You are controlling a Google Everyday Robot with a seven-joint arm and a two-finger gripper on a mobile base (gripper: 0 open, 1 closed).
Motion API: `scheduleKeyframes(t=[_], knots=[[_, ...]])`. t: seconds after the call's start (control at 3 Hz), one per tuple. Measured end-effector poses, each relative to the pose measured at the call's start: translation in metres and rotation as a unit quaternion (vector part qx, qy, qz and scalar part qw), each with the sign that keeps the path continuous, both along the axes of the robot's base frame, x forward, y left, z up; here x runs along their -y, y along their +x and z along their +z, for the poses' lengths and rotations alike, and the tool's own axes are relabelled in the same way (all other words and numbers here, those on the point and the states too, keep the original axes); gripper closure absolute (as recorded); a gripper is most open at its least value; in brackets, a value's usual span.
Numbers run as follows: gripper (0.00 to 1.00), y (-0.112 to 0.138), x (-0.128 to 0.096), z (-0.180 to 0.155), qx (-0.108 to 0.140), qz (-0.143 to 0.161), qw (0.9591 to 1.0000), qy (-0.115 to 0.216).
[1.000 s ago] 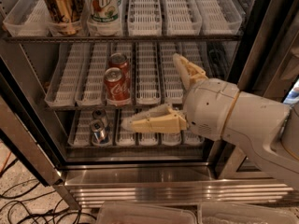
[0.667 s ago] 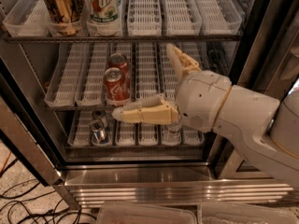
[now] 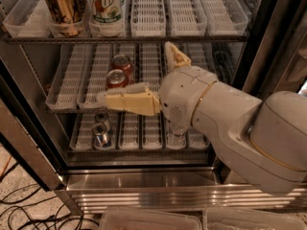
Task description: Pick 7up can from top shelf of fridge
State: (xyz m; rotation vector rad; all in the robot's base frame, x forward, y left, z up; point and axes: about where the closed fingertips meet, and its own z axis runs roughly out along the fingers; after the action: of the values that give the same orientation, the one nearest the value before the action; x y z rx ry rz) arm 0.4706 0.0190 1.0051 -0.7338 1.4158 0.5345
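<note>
The 7up can (image 3: pixel 106 6), white and pale green, stands at the front of a lane on the top shelf (image 3: pixel 187 13) of the fridge (image 3: pixel 144 188), its top cut off by the view's edge. A gold-brown can (image 3: pixel 61 6) stands just left of it. My gripper (image 3: pixel 136 74) is open and empty, in front of the middle shelf, below and right of the 7up can. One cream finger (image 3: pixel 125 101) points left; the other (image 3: pixel 175 55) points up.
Two red cola cans (image 3: pixel 120 71) sit on the middle shelf just behind my lower finger. Silver-topped cans (image 3: pixel 100 128) and a clear container (image 3: pixel 177 132) stand on the bottom shelf. The fridge's dark frame (image 3: pixel 268 28) is at right, cables (image 3: pixel 24 210) on the floor at left.
My gripper has moved left and slightly up in front of the middle shelf, now closer below the 7up can. The cans have not moved.
</note>
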Motion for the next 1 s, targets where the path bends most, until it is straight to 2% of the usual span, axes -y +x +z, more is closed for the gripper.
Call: scheduleKeyframes(t=[0.33, 0.67, 1.0], knots=[[0.0, 0.005, 0.004, -0.002, -0.004, -0.015, 0.9999, -0.005], [0.0, 0.002, 0.004, 0.004, 0.011, -0.011, 0.9999, -0.003], [0.0, 0.009, -0.002, 0.013, 0.038, 0.008, 0.9992, 0.012]])
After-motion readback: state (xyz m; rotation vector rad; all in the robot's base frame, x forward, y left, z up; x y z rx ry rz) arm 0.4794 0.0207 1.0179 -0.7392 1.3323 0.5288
